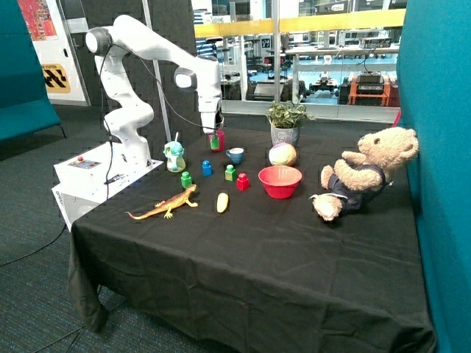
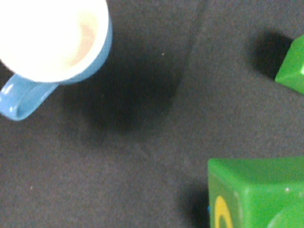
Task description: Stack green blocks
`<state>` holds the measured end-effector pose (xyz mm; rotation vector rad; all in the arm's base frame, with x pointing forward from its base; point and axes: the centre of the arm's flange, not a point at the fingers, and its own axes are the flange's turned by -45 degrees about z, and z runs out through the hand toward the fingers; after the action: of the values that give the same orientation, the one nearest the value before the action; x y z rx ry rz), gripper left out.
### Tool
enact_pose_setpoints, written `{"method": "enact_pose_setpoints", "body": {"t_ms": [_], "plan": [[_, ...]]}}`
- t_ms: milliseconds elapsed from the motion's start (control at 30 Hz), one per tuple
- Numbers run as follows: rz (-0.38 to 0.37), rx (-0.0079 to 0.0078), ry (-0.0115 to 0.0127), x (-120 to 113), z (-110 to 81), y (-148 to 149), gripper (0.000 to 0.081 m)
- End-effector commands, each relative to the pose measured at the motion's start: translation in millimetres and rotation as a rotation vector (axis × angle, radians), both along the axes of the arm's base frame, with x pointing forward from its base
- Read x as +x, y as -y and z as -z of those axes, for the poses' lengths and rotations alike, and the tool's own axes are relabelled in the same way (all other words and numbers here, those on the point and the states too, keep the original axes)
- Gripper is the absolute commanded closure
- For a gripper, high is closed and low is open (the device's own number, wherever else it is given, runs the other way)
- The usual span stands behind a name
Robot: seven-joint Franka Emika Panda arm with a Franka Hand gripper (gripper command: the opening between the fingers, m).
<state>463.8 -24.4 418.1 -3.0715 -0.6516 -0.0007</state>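
Observation:
My gripper hangs a little above the black cloth beside the blue cup, shut on a green block. In the wrist view that held green block fills the near corner and shows a yellow mark; the fingers are hidden there. A second green block stands on the cloth near the toy lizard. A third green block, with a yellowish base, sits between the blue block and the red block. One green block shows at the edge of the wrist view, and the blue cup lies across from it.
A pink cup stands just behind the gripper. Around are a green-and-white toy cup, an orange lizard, a yellow piece, a red bowl, a ball, a potted plant and a teddy bear.

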Motion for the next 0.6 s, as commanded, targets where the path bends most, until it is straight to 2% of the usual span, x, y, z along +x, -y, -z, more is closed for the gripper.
{"method": "enact_pose_setpoints", "body": {"t_ms": [0,567], "plan": [[0.020,-0.0018,-0.0001,16.8,0.6,2.8,0.0808],[0.046,-0.0018,-0.0001,50.9,5.0,11.8,0.0808]]}}
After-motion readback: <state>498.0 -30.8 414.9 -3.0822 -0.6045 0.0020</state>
